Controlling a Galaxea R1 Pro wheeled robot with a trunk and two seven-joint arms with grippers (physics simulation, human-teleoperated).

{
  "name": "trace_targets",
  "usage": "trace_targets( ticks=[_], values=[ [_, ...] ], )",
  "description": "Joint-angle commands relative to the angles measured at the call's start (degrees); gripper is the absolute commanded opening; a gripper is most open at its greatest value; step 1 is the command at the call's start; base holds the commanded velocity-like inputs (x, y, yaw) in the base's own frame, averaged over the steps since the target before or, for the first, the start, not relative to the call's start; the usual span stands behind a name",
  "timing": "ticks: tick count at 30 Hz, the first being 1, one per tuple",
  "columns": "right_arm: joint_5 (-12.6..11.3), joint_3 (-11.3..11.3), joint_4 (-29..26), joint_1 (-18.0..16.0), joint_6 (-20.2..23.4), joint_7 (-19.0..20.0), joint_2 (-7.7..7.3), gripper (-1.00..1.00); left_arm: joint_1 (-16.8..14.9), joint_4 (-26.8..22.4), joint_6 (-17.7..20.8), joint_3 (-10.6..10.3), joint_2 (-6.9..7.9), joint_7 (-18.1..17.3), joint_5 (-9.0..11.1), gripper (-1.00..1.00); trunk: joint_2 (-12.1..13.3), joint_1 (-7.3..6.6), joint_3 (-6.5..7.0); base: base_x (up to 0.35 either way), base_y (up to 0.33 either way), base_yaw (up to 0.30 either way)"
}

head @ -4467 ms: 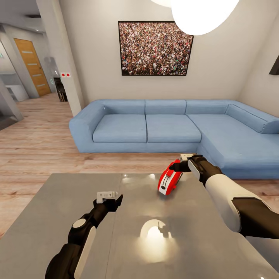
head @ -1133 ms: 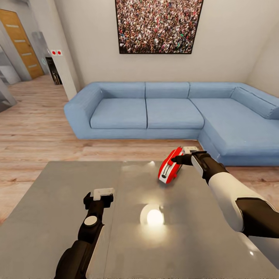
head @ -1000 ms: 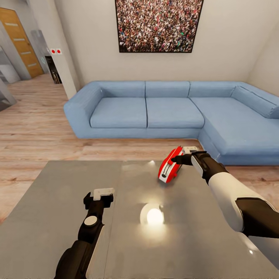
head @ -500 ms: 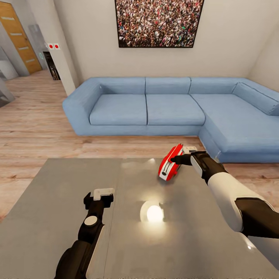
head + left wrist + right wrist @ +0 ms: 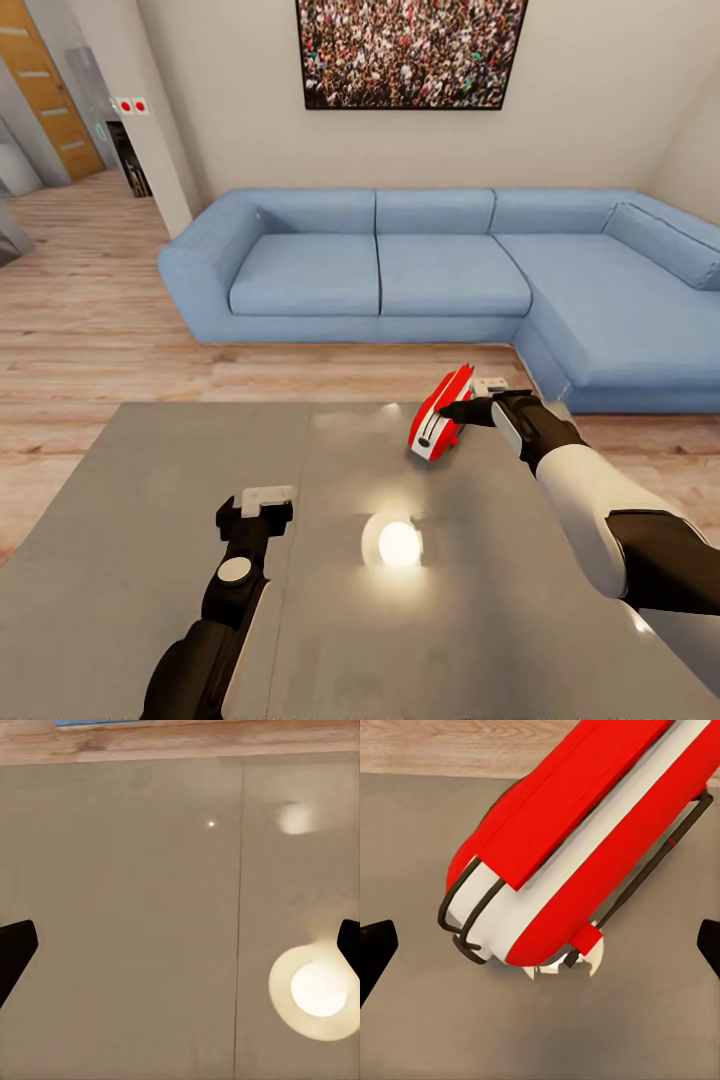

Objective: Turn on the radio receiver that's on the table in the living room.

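Note:
The red radio receiver [image 5: 440, 410] with white trim lies tilted on the far right part of the grey table [image 5: 130, 540], near its far edge. My right gripper [image 5: 470, 405] is at the radio's right side, with its black fingertips clear of it. In the right wrist view the radio [image 5: 585, 840] lies between the widely spread fingers of the open right gripper [image 5: 540, 945]. Its dial is hidden. My left gripper [image 5: 255, 505] hovers open over the table's middle, next to the seam [image 5: 238, 915], holding nothing.
A blue L-shaped sofa [image 5: 400, 280] stands beyond the table across a strip of wood floor [image 5: 90, 360]. A framed crowd picture [image 5: 410, 50] hangs above it. A lamp's bright reflection [image 5: 398, 543] sits on the tabletop. A hallway with a wooden door [image 5: 45, 90] opens at far left.
The whole view has shifted slightly, so the camera moved. Both arms hold their poses. The radio stays at the right gripper.

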Motion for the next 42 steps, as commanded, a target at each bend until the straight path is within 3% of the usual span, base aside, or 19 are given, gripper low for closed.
trace_targets(
  ticks=[1,8,15,24,42],
  values=[
    [0.0,0.0,0.0,0.0,0.0,0.0,0.0,1.0,0.0,0.0,0.0,0.0,0.0,0.0,0.0,1.0,0.0,0.0,-0.1,0.0,0.0,0.0],
    [-0.1,-0.1,0.0,0.0,-0.6,0.0,0.0,1.0,0.0,0.0,-0.1,-0.3,0.0,-0.1,0.0,1.0,0.0,0.0,-0.61,0.0,0.0,0.0],
    [-0.1,0.0,0.0,0.0,-3.0,0.0,0.0,1.0,0.0,-0.1,0.0,-3.7,0.0,-0.5,-0.3,1.0,0.0,0.0,-0.67,0.0,0.0,0.0],
    [-0.1,0.0,0.0,0.0,-3.2,-0.1,0.0,1.0,0.0,1.7,-0.3,-3.8,0.0,-0.6,-0.3,1.0,0.0,0.0,-0.8,0.0,0.0,-0.004],
    [-0.4,-0.4,0.0,0.0,-4.7,0.0,0.17,1.0,0.0,3.1,-0.4,-3.8,0.0,-0.5,-0.3,1.0,0.0,0.0,-2.35,0.0,0.0,-0.052]
  ],
)
